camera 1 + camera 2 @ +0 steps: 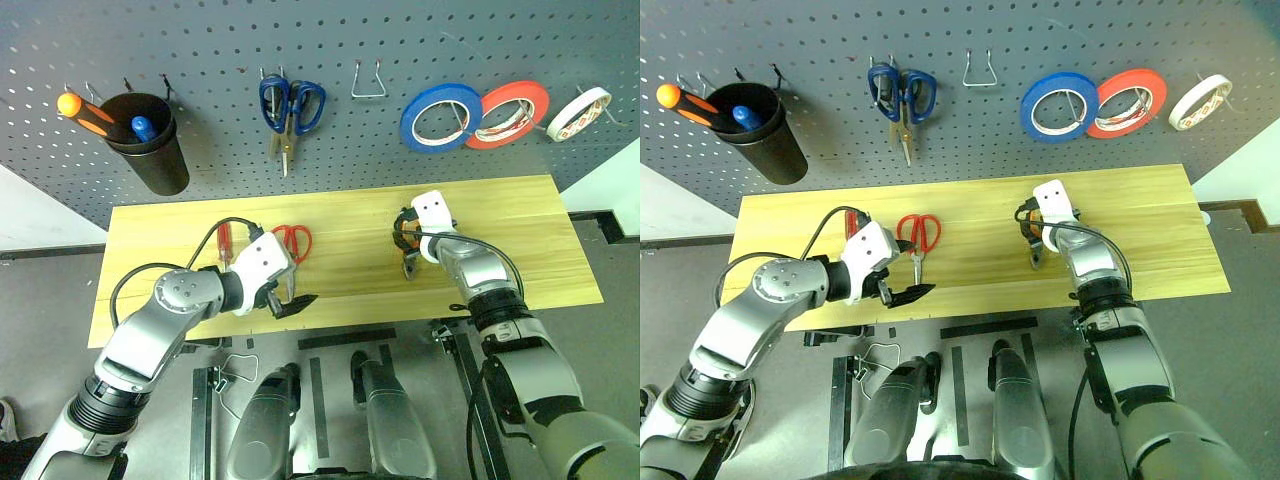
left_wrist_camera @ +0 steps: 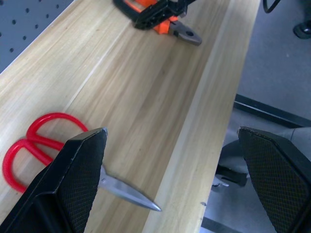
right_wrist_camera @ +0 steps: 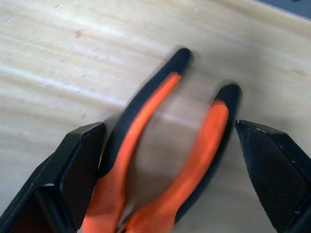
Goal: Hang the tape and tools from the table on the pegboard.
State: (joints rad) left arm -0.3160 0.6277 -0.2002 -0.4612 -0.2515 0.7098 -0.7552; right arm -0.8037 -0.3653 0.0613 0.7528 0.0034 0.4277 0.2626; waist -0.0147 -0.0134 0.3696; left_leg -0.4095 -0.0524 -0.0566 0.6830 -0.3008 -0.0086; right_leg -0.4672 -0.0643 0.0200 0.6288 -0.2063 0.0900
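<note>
Orange-and-black pliers (image 3: 160,160) lie on the counter (image 1: 520,215) right of centre, their handles between the spread, released jaws of the right gripper (image 3: 170,179). Red scissors (image 1: 917,236) lie left of centre beside the left gripper (image 2: 170,179), jaws likewise spread and empty. Risk: closing off-centre could clamp one handle only, letting the pliers swing or slip.

Orange-and-black pliers (image 3: 165,160) on pale yellow grained table (image 1: 520,235); red scissors (image 1: 917,235) centre-left; dark grey dotted pegboard (image 1: 200,40) above.
</note>
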